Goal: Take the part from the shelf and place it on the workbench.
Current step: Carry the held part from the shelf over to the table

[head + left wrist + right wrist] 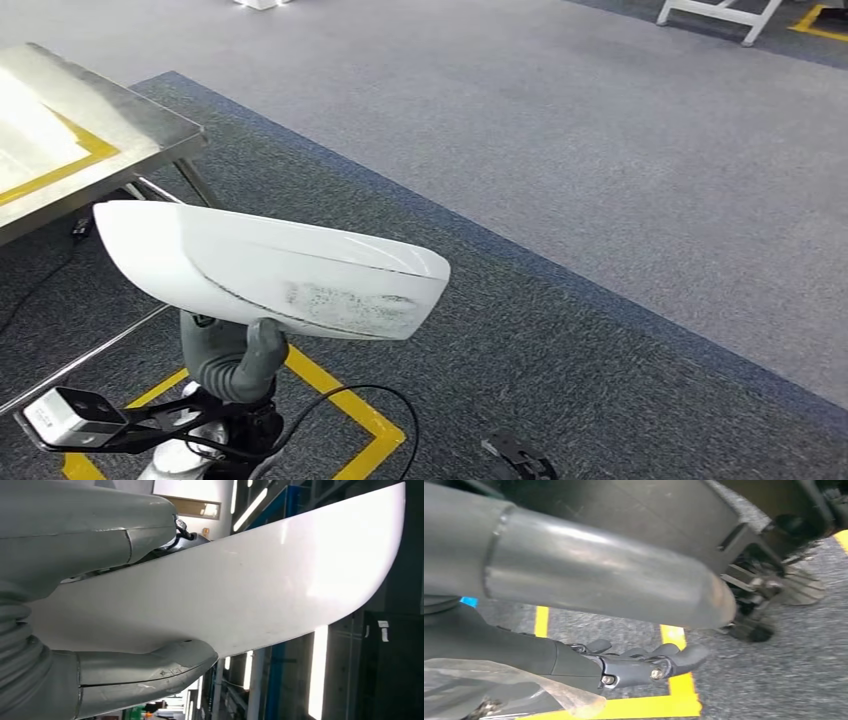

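A long white curved part (270,270) hangs in the air just off the workbench's corner, and my left hand (230,360) grips it from below near its middle. In the left wrist view the part (250,580) lies across the picture between the grey thumb (145,672) and the rest of my left hand (75,540). The steel workbench (130,120), marked with yellow tape, stands at the upper left. My right hand (599,580) hangs over the floor, its dark fingers (649,662) stretched out and apart from the thumb, holding nothing.
Grey carpet runs ahead and to the right, with a darker mat under me. Yellow floor tape (340,400) marks a corner by my feet. The workbench's legs (190,180) stand close on the left. A white frame (720,15) stands far off at the upper right.
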